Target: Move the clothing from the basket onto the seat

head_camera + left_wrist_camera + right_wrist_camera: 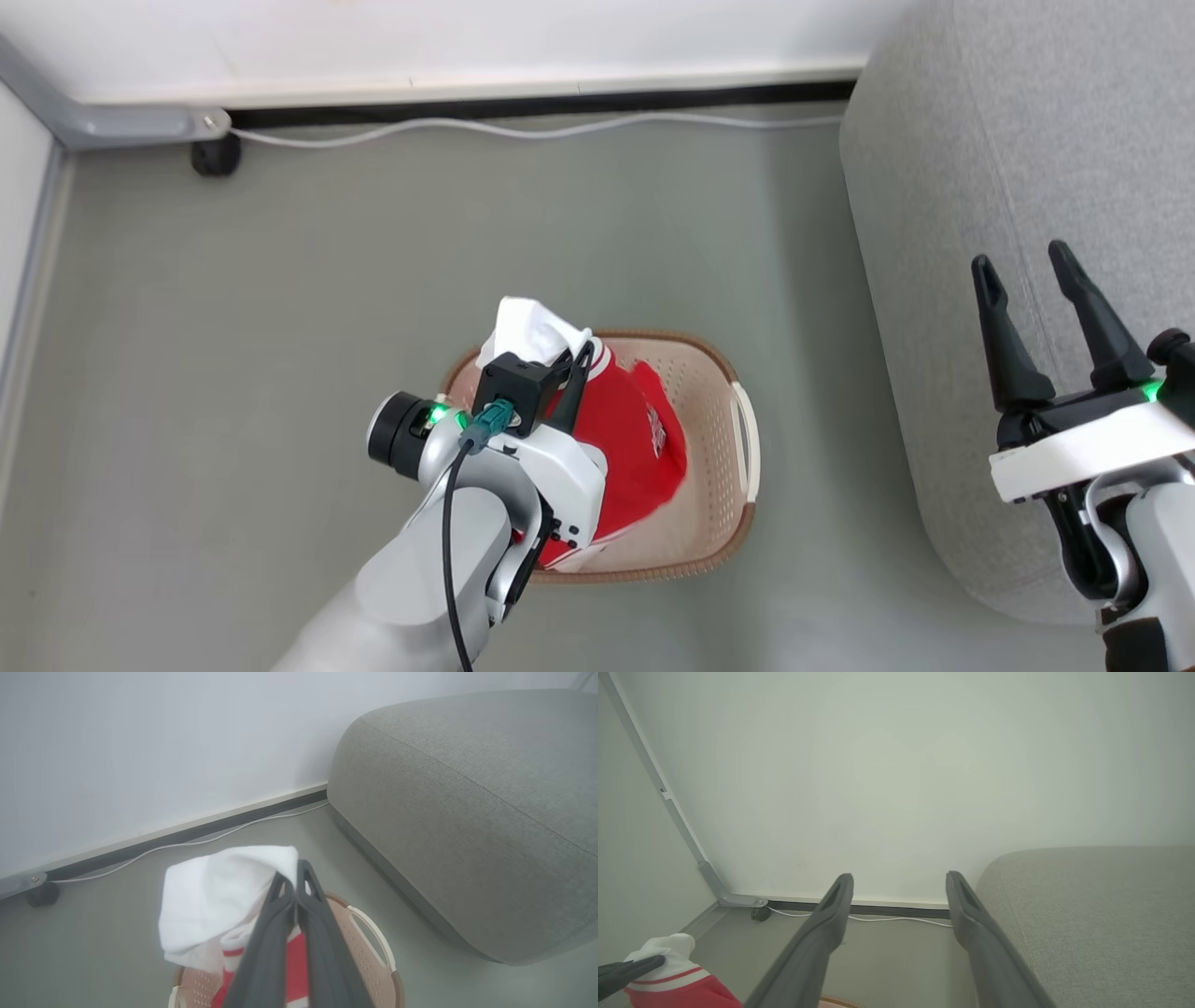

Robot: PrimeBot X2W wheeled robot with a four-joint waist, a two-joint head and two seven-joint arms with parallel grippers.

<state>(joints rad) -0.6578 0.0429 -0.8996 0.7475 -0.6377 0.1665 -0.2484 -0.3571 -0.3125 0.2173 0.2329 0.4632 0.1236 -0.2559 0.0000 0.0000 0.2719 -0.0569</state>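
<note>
Grey floor [280, 327] beside a white wall [467, 37]: the left hand [579, 359], clamped on the red clothing [625, 429], lifts it from the basket [653, 336], lower part inside, the right hand [1022, 257] fingers apart by the seat [1027, 121]; the thin pinch may slip, or trailing cloth may drag the basket.

Soft, even indoor light: crisp head view, hazy wrist views.

In the head view, flat overhead light leaves a faint shadow band on the floor [803, 280] at 3 o'clock along the seat [1027, 140], and a thin one beneath the basket [714, 420]. The left wrist view is milky and low in contrast: the white part of the clothing [219, 891] is bleached almost featureless, and the left gripper [292, 879] has its jaws blurred at 6 o'clock. The right wrist view carries a greenish cast and dims toward its corners. There the right gripper [899, 877] has jaws that smear and widen toward 6 o'clock.
</note>
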